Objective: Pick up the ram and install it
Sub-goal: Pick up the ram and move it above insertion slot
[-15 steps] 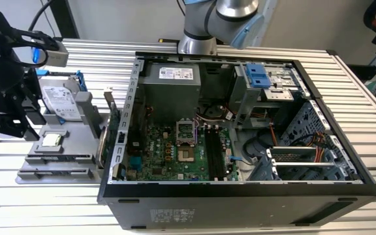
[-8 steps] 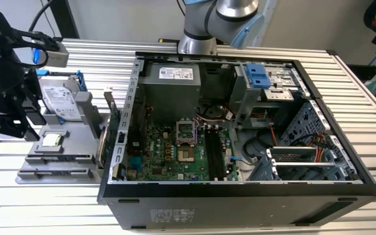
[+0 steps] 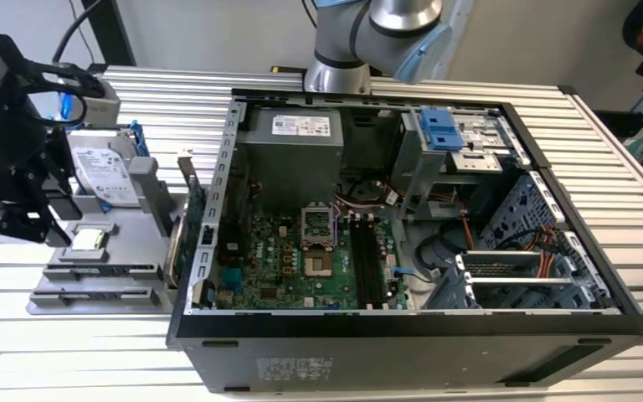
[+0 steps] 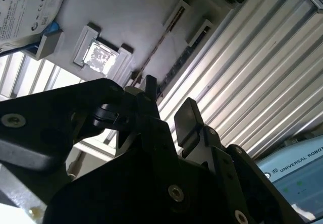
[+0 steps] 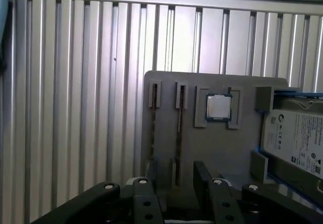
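The ram (image 5: 179, 128) stands on edge in a slot of the grey parts tray (image 5: 222, 153), a thin dark stick that also runs beyond the fingertips in the second wrist view (image 4: 160, 45). My gripper (image 4: 169, 108) hangs above the tray, open, with nothing between its black fingers (image 4: 187, 117). In the first wrist view the gripper (image 5: 174, 186) sits over the near end of the ram. In the exterior view the gripper (image 3: 18, 224) is at the far left, over the tray (image 3: 131, 280). The motherboard's dark ram slots (image 3: 367, 261) lie inside the open computer case (image 3: 411, 335).
On the tray sit a processor chip (image 5: 219, 106) and a silver hard drive (image 3: 104, 176). A green expansion card (image 3: 194, 219) stands upright between tray and case. The arm's base (image 3: 338, 71) rises behind the case. Ribbed metal table (image 3: 635, 193) surrounds everything.
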